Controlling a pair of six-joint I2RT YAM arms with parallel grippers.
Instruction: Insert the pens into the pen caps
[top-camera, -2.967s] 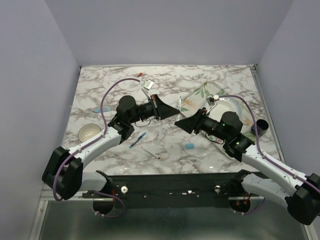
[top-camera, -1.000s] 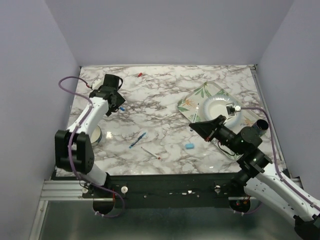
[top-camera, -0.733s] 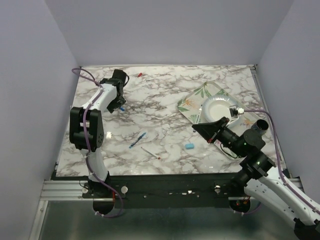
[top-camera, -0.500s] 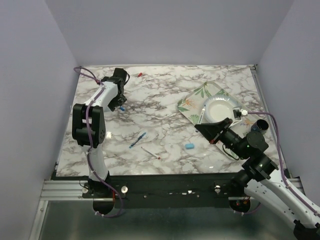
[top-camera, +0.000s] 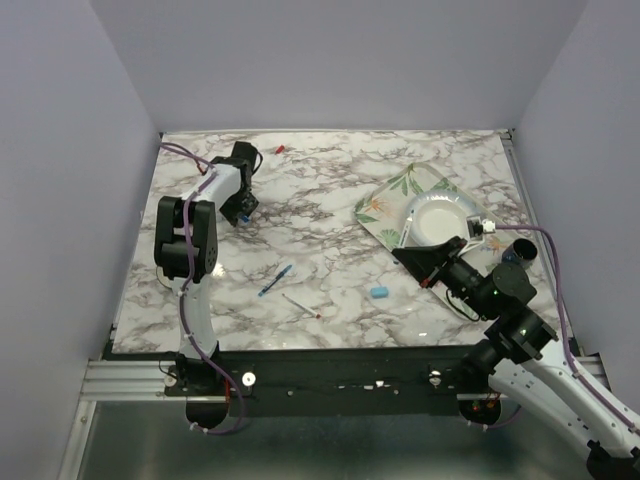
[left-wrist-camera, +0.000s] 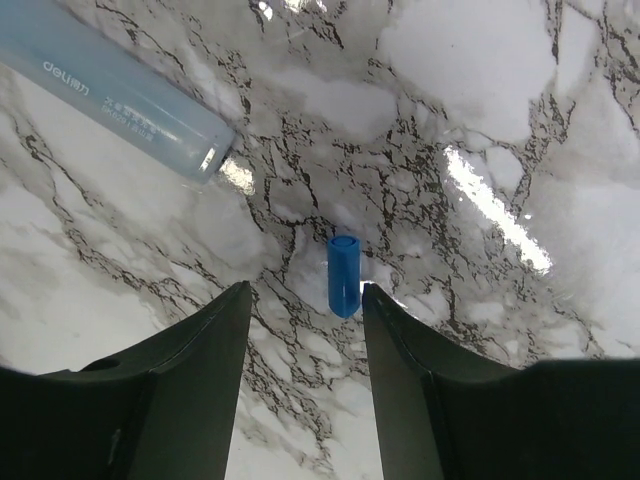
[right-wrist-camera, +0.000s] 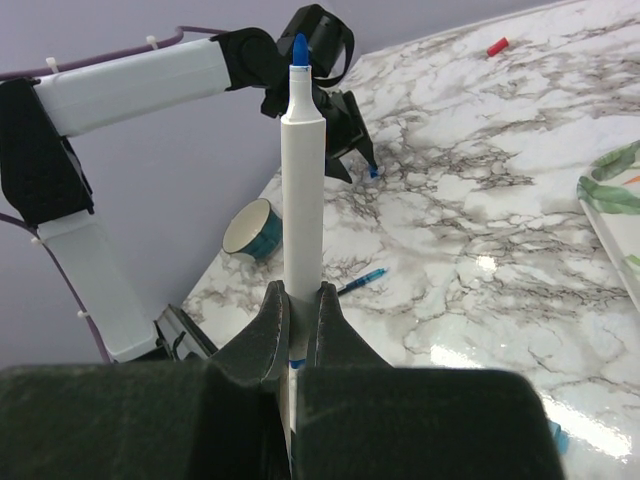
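A small blue pen cap (left-wrist-camera: 343, 275) lies on the marble just ahead of my left gripper (left-wrist-camera: 305, 300), which is open and low over the far left of the table (top-camera: 240, 205). A light blue case (left-wrist-camera: 110, 95) lies a little farther off. My right gripper (right-wrist-camera: 300, 300) is shut on a white pen (right-wrist-camera: 300, 150) with a blue tip, held upright above the table near the tray (top-camera: 415, 255). A blue pen (top-camera: 275, 280), a thin white pen with a red end (top-camera: 300, 305), a light blue cap (top-camera: 379, 292) and a red cap (top-camera: 280, 149) lie loose.
A floral tray (top-camera: 385, 200) with a white plate (top-camera: 440, 215) sits at the right. Beside the right arm stands a dark cup (top-camera: 525, 255). A teal cup (right-wrist-camera: 250, 228) stands near the left arm's base. Purple walls close in three sides.
The left arm has folded up toward the far left corner and its jaws have opened over the blue cap. The right gripper has drawn back slightly to the right with the pen.
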